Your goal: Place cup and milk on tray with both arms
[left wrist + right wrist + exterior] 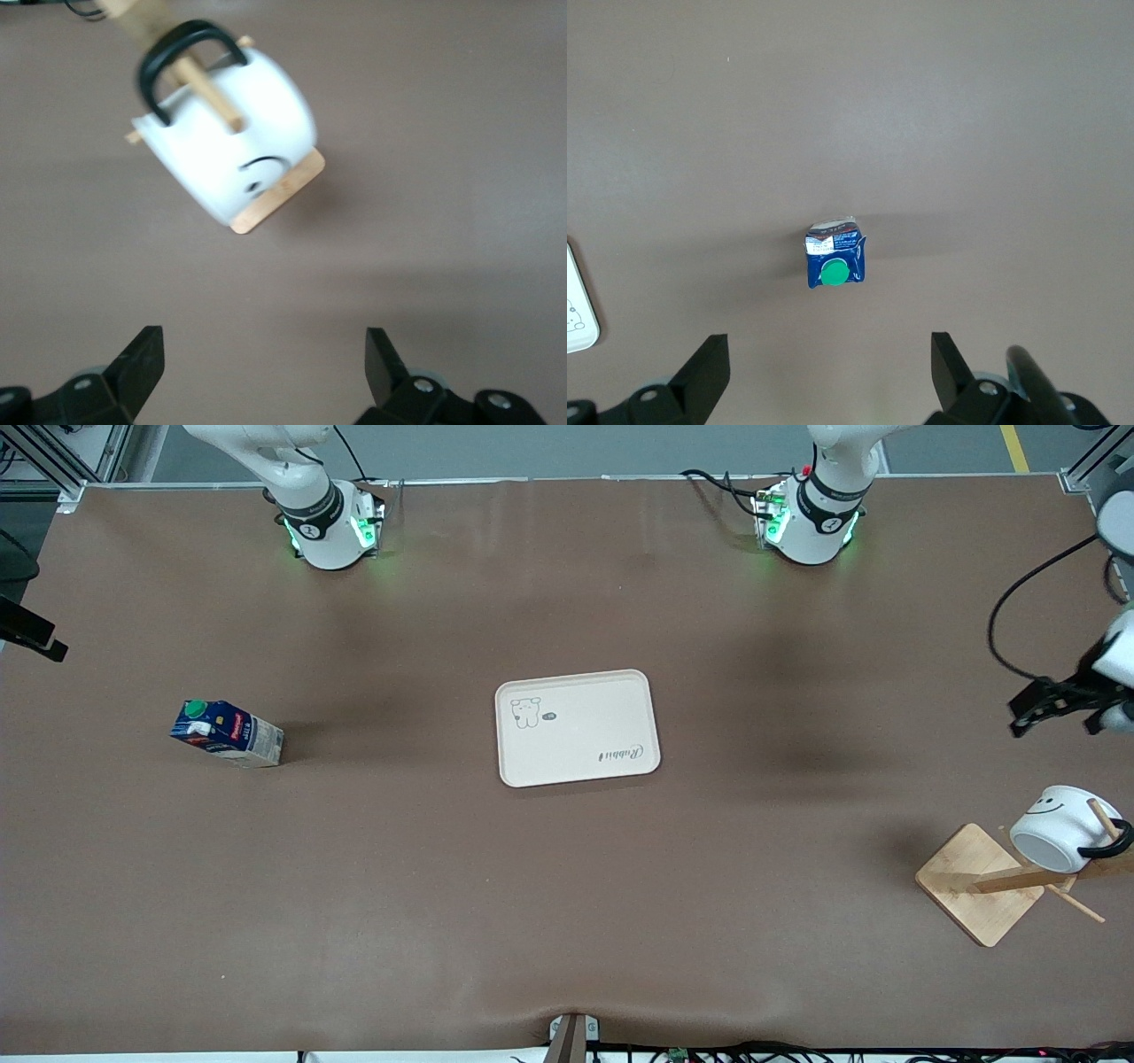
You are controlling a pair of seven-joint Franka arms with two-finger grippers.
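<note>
Both sets of jaws stand spread wide and hold nothing.

Right arm: its base sits at the table's edge farthest from the front camera. The right gripper shows at the left edge of the front view; its wrist camera looks straight down past the two parted black fingers onto the milk, well below and untouched. The milk stands upright on the brown table toward the right arm's end, well apart from the tray. Green screw cap on top, dark-blue upper body, red label, pale lower part. Print on the label cannot be read.

Centre: the tray lies flat on the table between the two ends, bare of load. It carries a small bear drawing in one corner and the script "Rabbit" in the corner diagonal to it.

Left arm: reaches out to its own end of the table. The left gripper hangs in the air over the table, near the cup but apart from it. The cup, white with a black smiley face and black handle, hangs tilted on a peg of the wooden rack, nearer to the front camera than the tray.
</note>
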